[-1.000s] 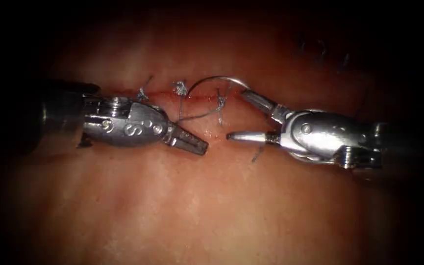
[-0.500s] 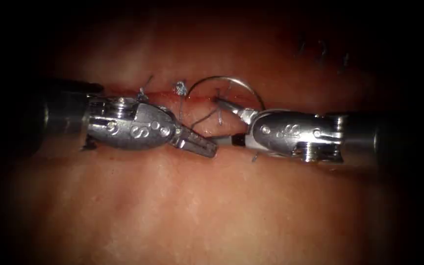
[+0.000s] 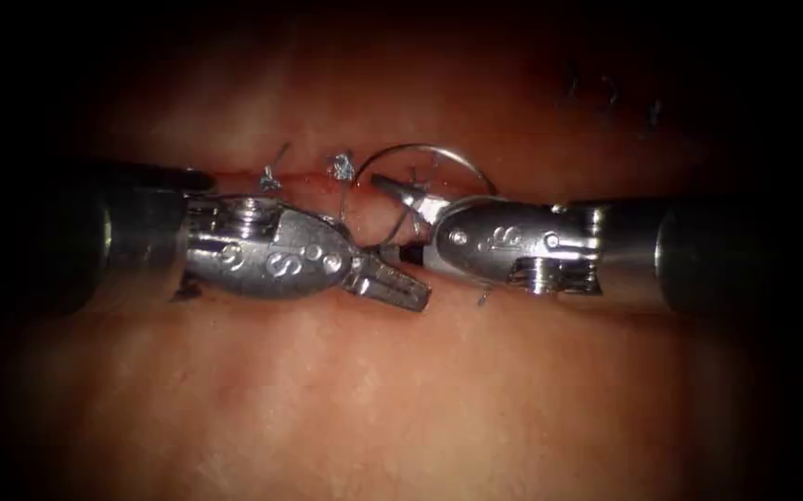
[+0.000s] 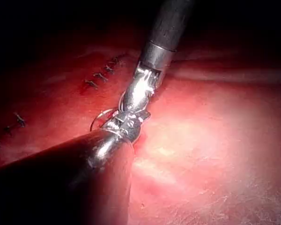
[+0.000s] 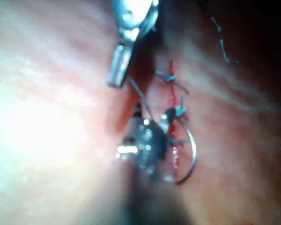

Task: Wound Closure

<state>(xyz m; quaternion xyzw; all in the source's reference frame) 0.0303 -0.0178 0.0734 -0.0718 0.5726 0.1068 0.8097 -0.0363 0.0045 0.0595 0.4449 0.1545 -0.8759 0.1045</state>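
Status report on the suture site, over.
Left tool shut, holding thread. Right tool open near thread. Needle arched over cut, unheld.

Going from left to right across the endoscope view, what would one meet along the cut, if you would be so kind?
Left tool → first knot's cut ends of thread → second knot → needle → right tool.

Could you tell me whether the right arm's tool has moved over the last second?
Yes. The right tool has slid leftward along the cut, under the needle, which stays arched.
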